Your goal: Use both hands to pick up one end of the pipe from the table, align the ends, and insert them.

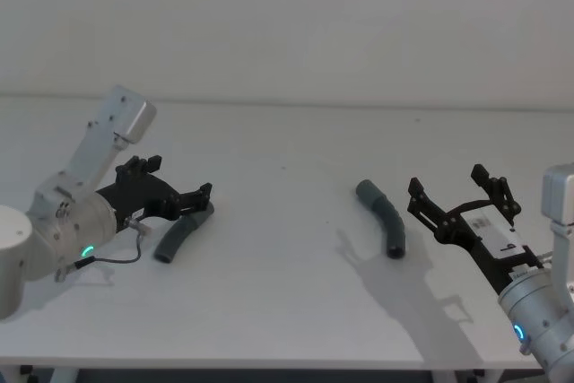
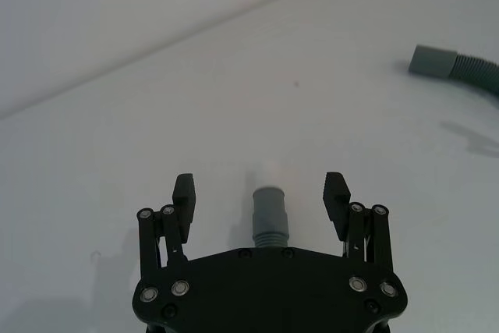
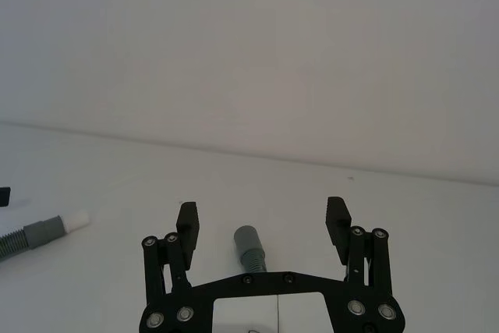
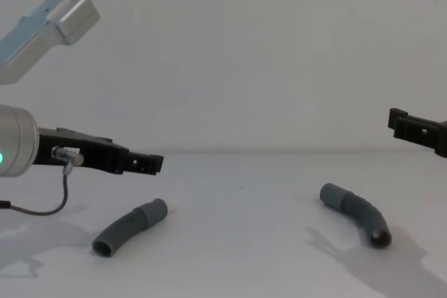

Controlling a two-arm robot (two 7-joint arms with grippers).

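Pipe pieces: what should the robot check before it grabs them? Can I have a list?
1. Is the left gripper open? ok.
2. Is the right gripper open? ok.
3. Is the left pipe piece centred in the left gripper's opening? ok.
4. Is the right pipe piece centred in the right gripper's opening? ok.
5. Are the grippers low enough to close on the pieces? not ok: the chest view shows both hovering above the table.
6. Will the two ends match up? cannot tell yet.
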